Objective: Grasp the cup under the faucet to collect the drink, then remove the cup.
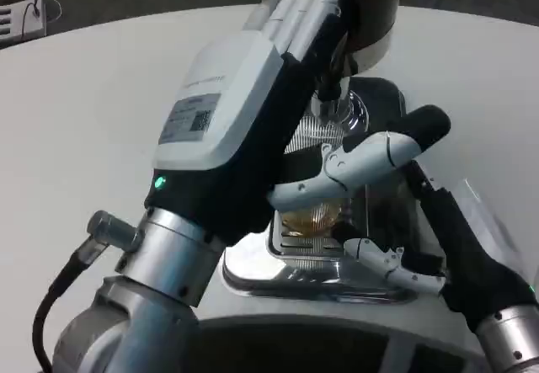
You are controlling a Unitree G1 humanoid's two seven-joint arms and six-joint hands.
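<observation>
Cup point(313, 215) is seen upright under faucet point(330, 95), on drip tray point(286, 259). Left robot hand point(253, 112) is raised, fingers extended, empty. Right robot hand point(396, 259) is nearer, just right of cup; grip cannot be told.

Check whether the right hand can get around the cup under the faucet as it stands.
Probably yes: the right hand sits low beside the cup, fingers reaching toward it; the left hand is higher, up by the faucet.

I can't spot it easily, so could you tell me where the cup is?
In the head view, the cup sits low at centre on the dispenser's drip tray, behind the left hand.
</observation>
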